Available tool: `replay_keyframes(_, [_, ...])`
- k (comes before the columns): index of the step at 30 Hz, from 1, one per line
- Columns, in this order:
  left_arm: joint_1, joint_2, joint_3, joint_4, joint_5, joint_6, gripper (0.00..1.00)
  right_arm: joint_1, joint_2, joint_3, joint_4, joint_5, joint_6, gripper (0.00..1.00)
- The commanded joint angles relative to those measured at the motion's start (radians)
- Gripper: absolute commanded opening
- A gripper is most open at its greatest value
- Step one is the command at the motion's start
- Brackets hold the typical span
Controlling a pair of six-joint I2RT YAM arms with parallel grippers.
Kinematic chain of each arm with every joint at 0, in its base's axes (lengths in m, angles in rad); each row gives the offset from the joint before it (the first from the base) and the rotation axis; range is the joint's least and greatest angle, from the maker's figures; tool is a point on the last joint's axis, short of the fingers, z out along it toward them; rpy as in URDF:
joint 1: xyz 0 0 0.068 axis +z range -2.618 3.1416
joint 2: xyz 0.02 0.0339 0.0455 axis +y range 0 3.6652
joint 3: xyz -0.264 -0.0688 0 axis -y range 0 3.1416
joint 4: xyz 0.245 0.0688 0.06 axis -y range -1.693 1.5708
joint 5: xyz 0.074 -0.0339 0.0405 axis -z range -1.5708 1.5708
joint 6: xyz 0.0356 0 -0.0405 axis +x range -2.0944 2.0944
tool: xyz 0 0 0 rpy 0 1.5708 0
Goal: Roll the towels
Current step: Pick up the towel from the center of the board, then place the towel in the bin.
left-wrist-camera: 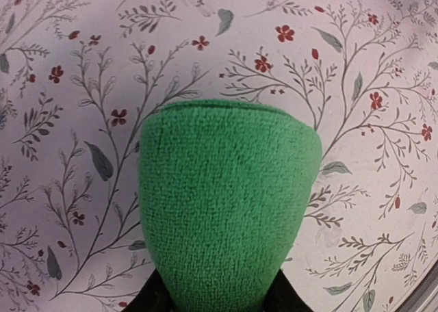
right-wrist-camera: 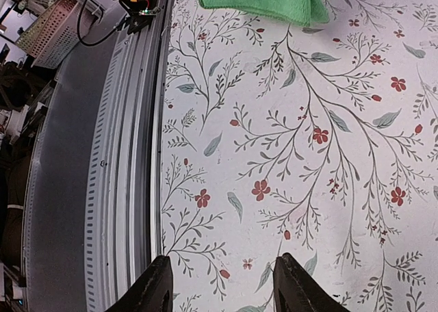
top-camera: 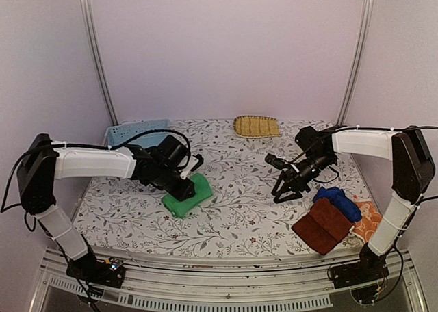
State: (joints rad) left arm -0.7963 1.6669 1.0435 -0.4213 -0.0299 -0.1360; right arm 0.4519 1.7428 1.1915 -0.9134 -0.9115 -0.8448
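Observation:
A rolled bright green towel (top-camera: 188, 196) is held up above the flowered tablecloth left of centre. My left gripper (top-camera: 185, 187) is shut on it: in the left wrist view the roll (left-wrist-camera: 226, 202) fills the gap between the two black fingers of the gripper (left-wrist-camera: 215, 295). My right gripper (top-camera: 287, 189) hovers right of centre, open, with only tablecloth between its fingers (right-wrist-camera: 159, 284). The green towel (right-wrist-camera: 267, 1) shows at the top of the right wrist view. At the near right a dark reddish-brown towel (top-camera: 323, 224) lies folded, a royal blue towel (top-camera: 339, 201) behind it, an orange towel (top-camera: 369, 216) partly under them.
A yellow straw tray (top-camera: 256, 126) sits at the back centre. A pale blue perforated basket (top-camera: 133, 131) stands at the back left, partly behind the left arm. The metal rail of the table's near edge (right-wrist-camera: 130, 154) runs beside the right gripper.

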Motion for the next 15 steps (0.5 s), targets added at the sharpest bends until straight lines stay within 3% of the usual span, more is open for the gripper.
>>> replay_keyframes(1, [0.096, -0.048, 0.06, -0.053, -0.019, -0.011, 0.0, -0.008, -0.005, -0.003, 0.016, -0.019, 0.006, 0.53])
replay_keyframes(15, [0.371, 0.098, 0.497, -0.141, -0.208, -0.006, 0.0, -0.016, -0.002, -0.017, 0.023, -0.013, 0.006, 0.53])
